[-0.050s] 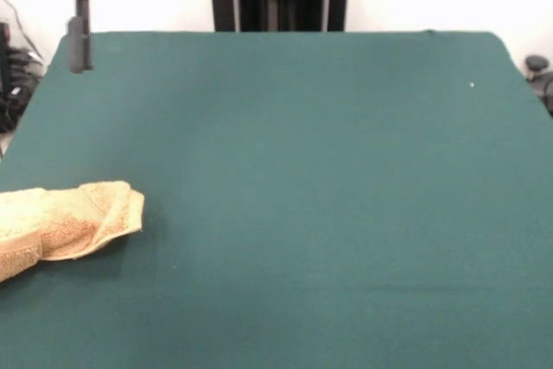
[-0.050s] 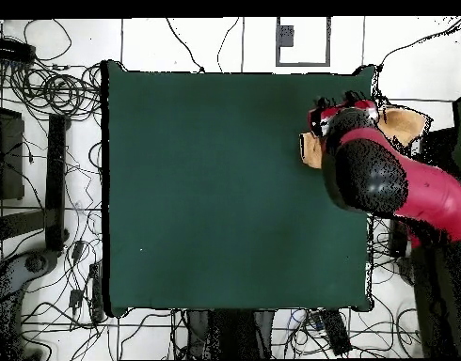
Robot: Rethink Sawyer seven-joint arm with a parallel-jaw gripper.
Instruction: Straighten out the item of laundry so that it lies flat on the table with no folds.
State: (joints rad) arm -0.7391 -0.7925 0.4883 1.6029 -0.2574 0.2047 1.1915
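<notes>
The item of laundry (image 1: 69, 220) is a tan terry towel lying bunched and folded over itself at the left edge of the green table (image 1: 302, 170), partly cut off by the picture's edge. My gripper (image 1: 79, 45) hangs high over the towel, holding nothing. In the overhead view the red and black arm (image 2: 385, 179) covers most of the towel (image 2: 311, 150). Only tan bits of it show beside the arm at the table's (image 2: 215, 188) right edge.
Tangled cables (image 2: 55, 94) lie on the floor left of the table and along its lower side. A dark stand (image 2: 55, 179) sits among them. A black caster (image 1: 537, 65) shows past the table's far right corner.
</notes>
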